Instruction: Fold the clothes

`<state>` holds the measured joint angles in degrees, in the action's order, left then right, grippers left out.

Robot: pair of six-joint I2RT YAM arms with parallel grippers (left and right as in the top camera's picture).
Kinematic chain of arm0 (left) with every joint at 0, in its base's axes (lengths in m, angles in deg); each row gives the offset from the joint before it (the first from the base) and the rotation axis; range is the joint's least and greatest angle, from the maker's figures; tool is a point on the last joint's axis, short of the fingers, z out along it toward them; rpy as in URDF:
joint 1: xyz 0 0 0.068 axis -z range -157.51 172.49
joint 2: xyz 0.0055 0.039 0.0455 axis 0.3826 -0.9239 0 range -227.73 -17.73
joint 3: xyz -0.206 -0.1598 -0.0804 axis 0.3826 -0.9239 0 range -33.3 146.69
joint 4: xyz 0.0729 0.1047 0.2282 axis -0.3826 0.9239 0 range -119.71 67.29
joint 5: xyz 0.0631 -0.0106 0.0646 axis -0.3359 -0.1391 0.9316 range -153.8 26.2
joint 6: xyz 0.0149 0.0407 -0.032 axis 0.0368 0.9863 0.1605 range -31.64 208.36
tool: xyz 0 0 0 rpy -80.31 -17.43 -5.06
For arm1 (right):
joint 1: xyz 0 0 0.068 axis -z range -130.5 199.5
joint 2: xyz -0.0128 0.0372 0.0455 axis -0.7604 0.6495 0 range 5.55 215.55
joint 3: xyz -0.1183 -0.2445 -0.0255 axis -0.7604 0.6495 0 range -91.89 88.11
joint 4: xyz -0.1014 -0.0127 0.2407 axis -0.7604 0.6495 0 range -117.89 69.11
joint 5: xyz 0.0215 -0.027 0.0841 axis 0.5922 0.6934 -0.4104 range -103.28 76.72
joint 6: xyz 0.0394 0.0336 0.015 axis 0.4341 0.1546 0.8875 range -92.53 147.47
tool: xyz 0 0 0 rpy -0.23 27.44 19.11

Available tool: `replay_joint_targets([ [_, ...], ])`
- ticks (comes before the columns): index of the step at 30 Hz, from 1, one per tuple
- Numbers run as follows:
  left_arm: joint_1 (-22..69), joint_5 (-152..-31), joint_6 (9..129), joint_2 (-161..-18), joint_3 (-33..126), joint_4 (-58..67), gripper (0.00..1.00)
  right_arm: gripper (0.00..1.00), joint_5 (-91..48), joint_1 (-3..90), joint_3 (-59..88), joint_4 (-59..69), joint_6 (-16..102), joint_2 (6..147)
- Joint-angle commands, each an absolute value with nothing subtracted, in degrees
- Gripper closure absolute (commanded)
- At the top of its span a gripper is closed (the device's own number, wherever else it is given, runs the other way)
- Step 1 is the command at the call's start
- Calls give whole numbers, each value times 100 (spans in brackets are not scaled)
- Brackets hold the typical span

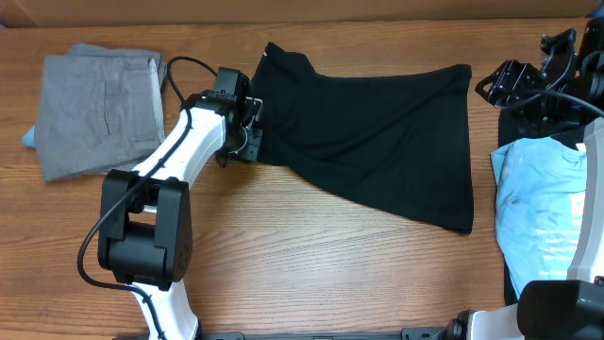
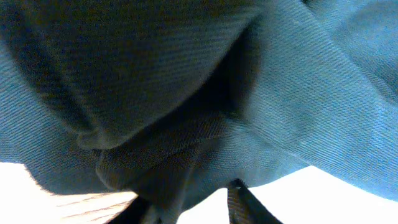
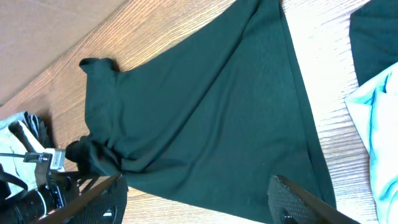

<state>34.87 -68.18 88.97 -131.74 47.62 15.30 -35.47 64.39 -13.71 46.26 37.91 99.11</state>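
Observation:
A black short-sleeved T-shirt (image 1: 377,142) lies spread across the middle of the table, its left end bunched up. My left gripper (image 1: 247,132) is at that bunched left edge. In the left wrist view dark fabric (image 2: 186,93) fills the frame and a fold of it hangs between the fingertips (image 2: 193,199), and the gripper is closing on it. My right gripper (image 1: 514,80) is at the far right, off the shirt, open and empty. The right wrist view shows its fingers (image 3: 199,199) wide apart over the black T-shirt (image 3: 211,112).
A folded grey garment (image 1: 99,109) lies at the far left. A light blue T-shirt (image 1: 538,198) lies on another black one (image 1: 514,127) at the right edge; it also shows in the right wrist view (image 3: 379,118). Bare wooden table (image 1: 330,264) runs along the front.

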Motion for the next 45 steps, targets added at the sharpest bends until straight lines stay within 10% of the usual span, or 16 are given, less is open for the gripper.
replay_joint_targets([
  [1, 3520, -7074, 8966, -13172, 4775, 1568, 75, 24, -3517, 6413, -1384, 4597, 3743, 9911],
  [7, 3345, -7072, 8951, -13115, 4976, 1970, 96, 24, -3517, 6413, -1384, 4597, 3743, 9911],
  [38, 2749, -7021, 8750, -13082, 8323, 6313, 96, 19, -2804, 6413, -302, 4551, 4088, 9922],
  [45, 2749, -7139, 8750, -13021, 8320, 6713, 96, 35, -2907, 6413, 1335, 3987, 4534, 9922],
])
